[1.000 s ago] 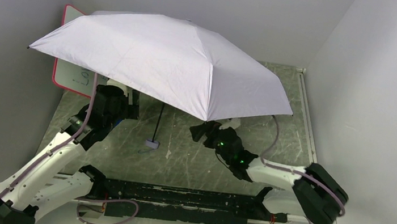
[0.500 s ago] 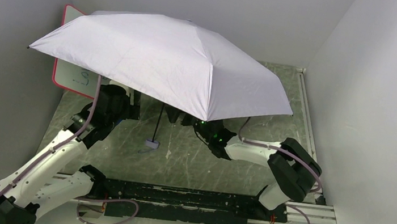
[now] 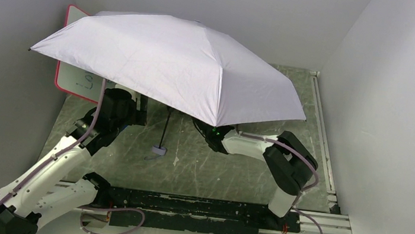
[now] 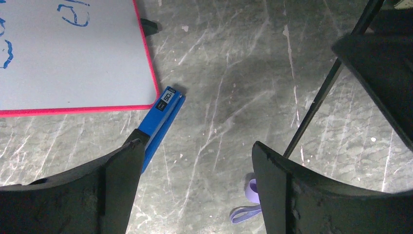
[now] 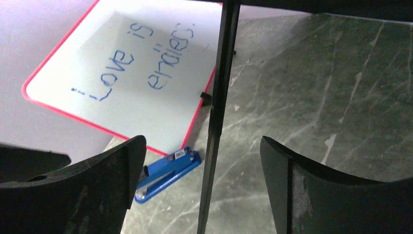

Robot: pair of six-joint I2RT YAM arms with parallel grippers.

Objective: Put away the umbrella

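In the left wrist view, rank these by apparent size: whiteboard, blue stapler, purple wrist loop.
1. Whiteboard: largest, though cut off by the frame.
2. Blue stapler: its near end is hidden.
3. Wrist loop: smallest, also partly hidden.

A pale lavender umbrella [image 3: 169, 64], a red-framed whiteboard [image 5: 97, 63] lettered in blue, a blue stapler [image 5: 168, 174] and a grey-green, white-veined table [image 4: 234, 73] are shown.
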